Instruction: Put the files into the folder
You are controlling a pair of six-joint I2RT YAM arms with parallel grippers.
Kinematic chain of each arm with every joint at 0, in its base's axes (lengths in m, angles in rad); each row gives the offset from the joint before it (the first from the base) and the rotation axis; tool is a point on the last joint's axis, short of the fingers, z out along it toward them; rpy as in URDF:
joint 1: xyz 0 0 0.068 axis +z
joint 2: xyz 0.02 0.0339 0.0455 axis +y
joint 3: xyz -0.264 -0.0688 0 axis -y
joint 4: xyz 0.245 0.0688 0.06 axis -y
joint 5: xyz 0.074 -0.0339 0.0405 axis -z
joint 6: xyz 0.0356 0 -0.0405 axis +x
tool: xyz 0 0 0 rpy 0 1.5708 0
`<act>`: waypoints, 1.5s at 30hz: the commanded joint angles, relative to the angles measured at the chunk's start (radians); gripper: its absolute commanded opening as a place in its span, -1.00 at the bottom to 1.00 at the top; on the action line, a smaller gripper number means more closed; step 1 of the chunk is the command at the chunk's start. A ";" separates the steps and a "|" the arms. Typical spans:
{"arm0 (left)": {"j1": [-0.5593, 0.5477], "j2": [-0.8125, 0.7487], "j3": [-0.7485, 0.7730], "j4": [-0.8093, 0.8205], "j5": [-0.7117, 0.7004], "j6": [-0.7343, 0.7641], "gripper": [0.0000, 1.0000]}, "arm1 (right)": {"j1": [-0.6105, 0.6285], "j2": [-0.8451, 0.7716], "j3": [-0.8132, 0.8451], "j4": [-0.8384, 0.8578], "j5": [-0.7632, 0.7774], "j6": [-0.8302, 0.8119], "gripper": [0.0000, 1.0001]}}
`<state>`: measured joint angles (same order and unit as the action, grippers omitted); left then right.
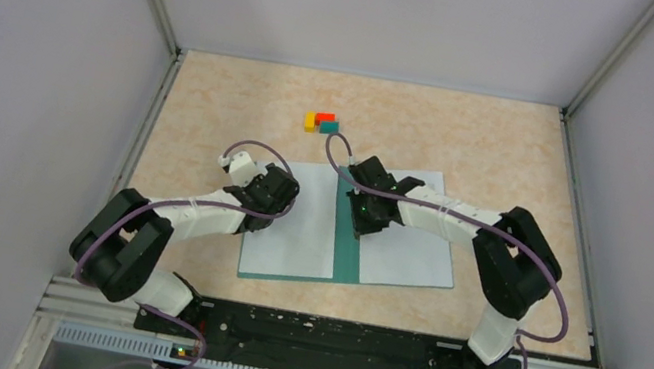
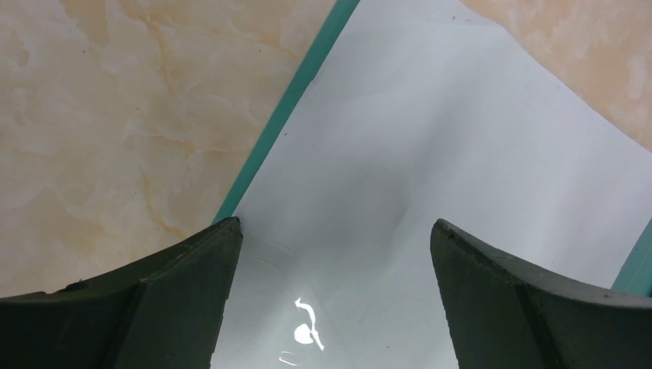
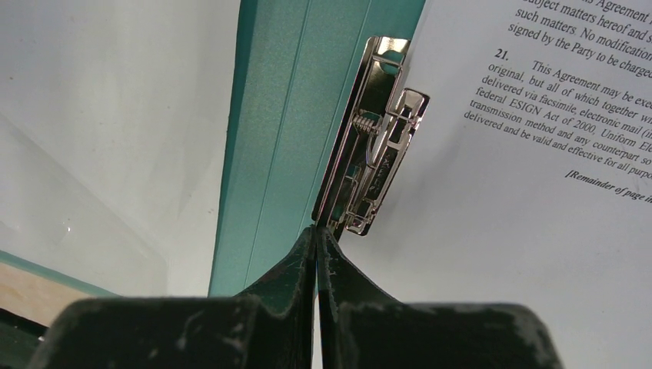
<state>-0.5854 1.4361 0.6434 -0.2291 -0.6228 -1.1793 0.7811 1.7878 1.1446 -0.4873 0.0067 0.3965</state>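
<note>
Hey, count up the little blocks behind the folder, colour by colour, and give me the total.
yellow block: 1
red block: 1
teal block: 1
Total: 3

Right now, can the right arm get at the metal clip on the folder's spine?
Probably yes. The right end effector sits shut with its tips right at the near end of the clip, nothing between them. The printed sheet lies beside the clip, not over it.
</note>
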 commanded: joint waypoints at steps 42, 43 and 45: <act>0.271 -0.372 0.039 -0.226 0.358 0.483 0.96 | 0.115 0.061 0.158 -0.031 0.323 0.062 -0.36; 0.279 -0.383 0.031 -0.225 0.366 0.484 0.96 | 0.117 0.067 0.155 -0.027 0.330 0.061 -0.36; 0.295 -0.401 0.016 -0.221 0.392 0.489 0.96 | 0.117 0.075 0.153 -0.025 0.345 0.062 -0.37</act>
<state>-0.3183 1.0859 0.6884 -0.4511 -0.3115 -0.7448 0.8829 1.8450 1.2697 -0.5343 0.2920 0.4416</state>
